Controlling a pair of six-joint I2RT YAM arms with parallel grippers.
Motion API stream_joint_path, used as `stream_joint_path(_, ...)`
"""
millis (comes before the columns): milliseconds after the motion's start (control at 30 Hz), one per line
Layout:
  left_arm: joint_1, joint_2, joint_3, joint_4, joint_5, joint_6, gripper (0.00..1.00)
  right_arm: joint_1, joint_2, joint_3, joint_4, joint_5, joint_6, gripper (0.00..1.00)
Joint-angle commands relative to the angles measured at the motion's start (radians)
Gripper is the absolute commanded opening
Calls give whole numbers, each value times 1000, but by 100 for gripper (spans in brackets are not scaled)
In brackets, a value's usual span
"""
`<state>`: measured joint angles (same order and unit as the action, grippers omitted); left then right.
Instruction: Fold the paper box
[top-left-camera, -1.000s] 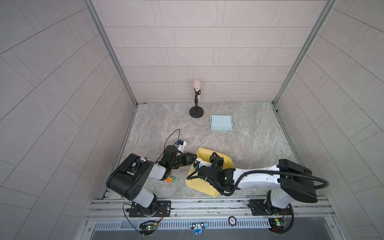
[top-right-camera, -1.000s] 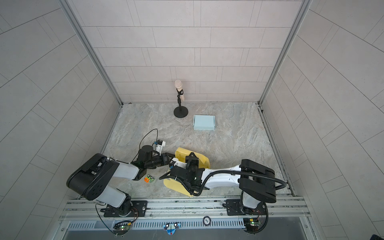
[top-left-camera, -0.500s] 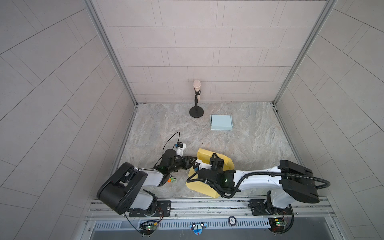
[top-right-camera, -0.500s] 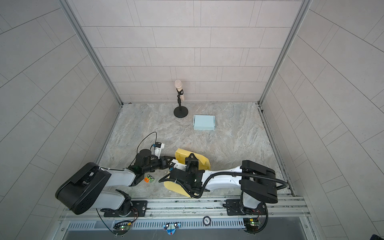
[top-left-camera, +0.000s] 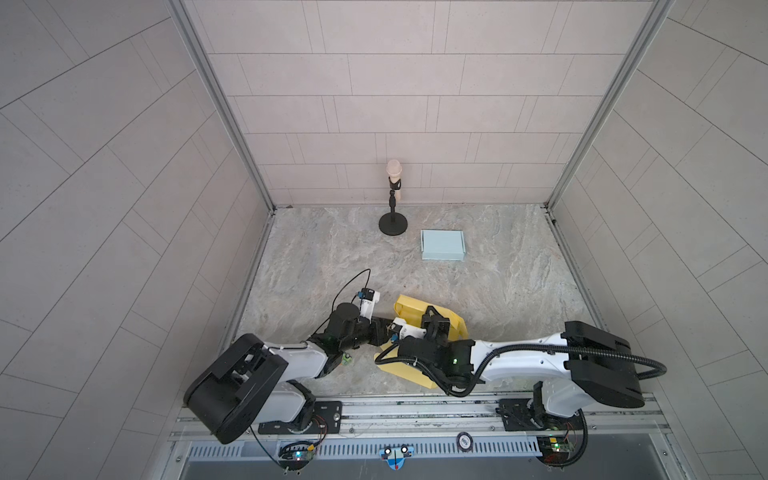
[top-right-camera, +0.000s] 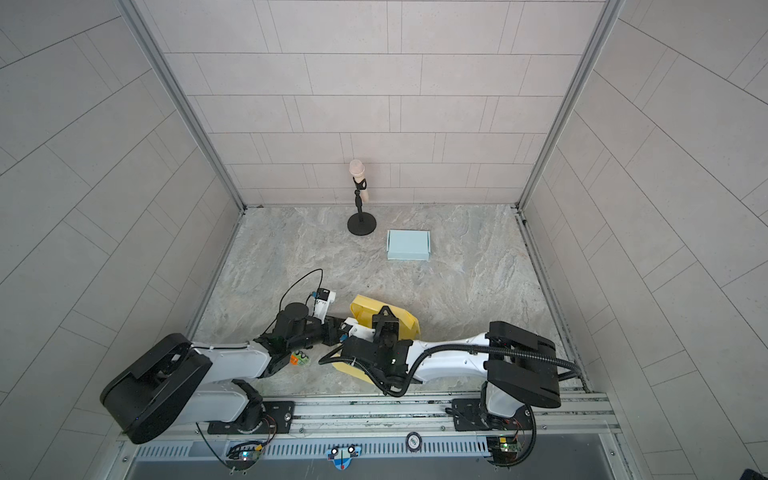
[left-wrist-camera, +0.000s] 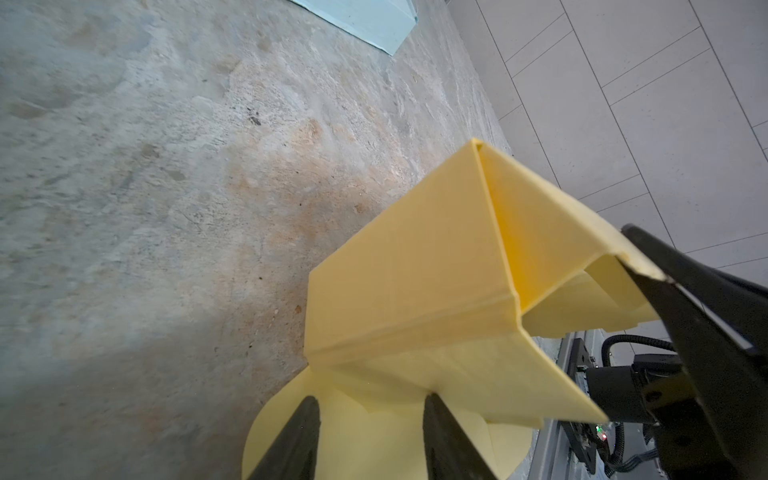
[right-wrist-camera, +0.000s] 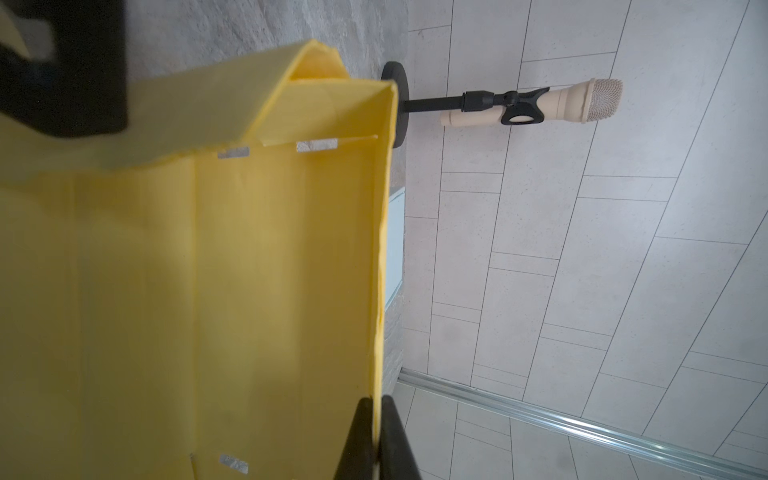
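The paper box (top-left-camera: 415, 307) (top-right-camera: 365, 309) is yellow and partly folded, and lies near the table's front middle. My right gripper (right-wrist-camera: 376, 405) is shut on the thin edge of one raised wall (right-wrist-camera: 384, 249); in a top view its fingers (top-left-camera: 432, 311) point over the box. My left gripper (left-wrist-camera: 370, 405) is open at the box's left side (top-left-camera: 384, 330), its two fingers (left-wrist-camera: 307, 419) apart above a flat rounded flap (left-wrist-camera: 374, 440), just short of a raised folded wall (left-wrist-camera: 415, 270). The right finger (left-wrist-camera: 685, 291) pinches that wall's far corner.
A folded pale blue box (top-left-camera: 442, 245) (top-right-camera: 408, 245) lies at mid-back. A microphone on a black round stand (top-left-camera: 393, 224) (top-right-camera: 361, 224) stands beside it near the back wall. A small orange-green object (top-left-camera: 345, 360) lies under the left arm. A metal rail (top-left-camera: 415, 409) runs along the front edge.
My left arm's shoulder has swung lower and to the left, and its jaws have spread wider at the box's left flap. The right gripper has kept its hold.
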<state>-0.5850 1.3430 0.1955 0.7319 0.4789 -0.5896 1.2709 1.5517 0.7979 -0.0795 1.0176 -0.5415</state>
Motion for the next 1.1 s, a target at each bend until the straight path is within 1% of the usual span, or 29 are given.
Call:
stream_joint_path(0,-4,41,47,9,-22,33,48,13,16,12,-22,6,16,0)
stream_joint_path(133,-6,77,71,46,-19,35,49,28,60,24,-36,14,21,0)
stream_joint_path(267,-5,86,90,28,-30,57,49,40,96,30,-39,19,21,0)
stream_joint_path(500,-6,135,131,19,-46,95,47,40,122,36,-39,13,21,0)
stream_joint_path(600,-6,139,139,1,-73,128,47,40,113,35,-45,6,24,0)
stream_joint_path(867,-8,205,138,99,-104,177,45,43,116,47,-62,-4,39,0)
stream_joint_path(1000,-34,206,120,157,-133,200,43,45,111,50,-69,-17,43,0)
stream_joint_path(1067,-52,202,120,157,-154,215,40,45,115,54,-71,-17,44,0)
